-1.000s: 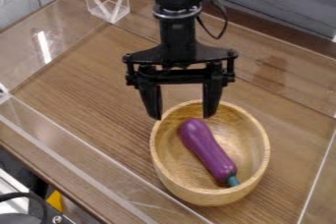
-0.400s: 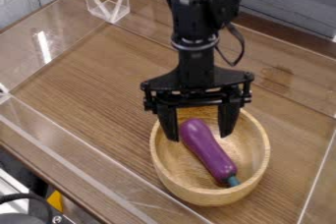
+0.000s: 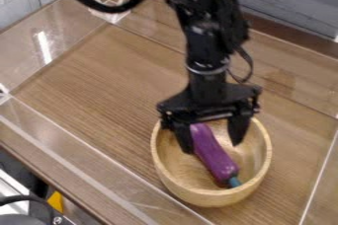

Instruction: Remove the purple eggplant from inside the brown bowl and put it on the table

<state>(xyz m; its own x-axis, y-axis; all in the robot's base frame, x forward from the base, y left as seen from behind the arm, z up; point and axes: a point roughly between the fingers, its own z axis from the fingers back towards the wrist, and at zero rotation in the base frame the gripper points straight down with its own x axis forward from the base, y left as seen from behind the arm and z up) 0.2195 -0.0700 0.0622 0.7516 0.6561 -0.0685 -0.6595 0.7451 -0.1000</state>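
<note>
A glossy purple eggplant (image 3: 212, 154) with a teal stem tip lies inside the brown bowl (image 3: 177, 184), a wide tan wooden bowl near the front right of the table (image 3: 93, 81). My gripper (image 3: 209, 131) points straight down and stands open. Its two black fingers straddle the upper end of the eggplant, one on each side, reaching inside the bowl's rim. Whether the fingers touch the eggplant cannot be told. The black arm rises above the bowl and hides part of its back rim.
Clear acrylic walls (image 3: 59, 160) run around the table's edges. A clear folded plastic piece (image 3: 109, 4) stands at the back left.
The gripper has come down and toward the front right, from above the bowl's back rim to inside the bowl, with its open fingers now on either side of the eggplant. The eggplant has not moved.
</note>
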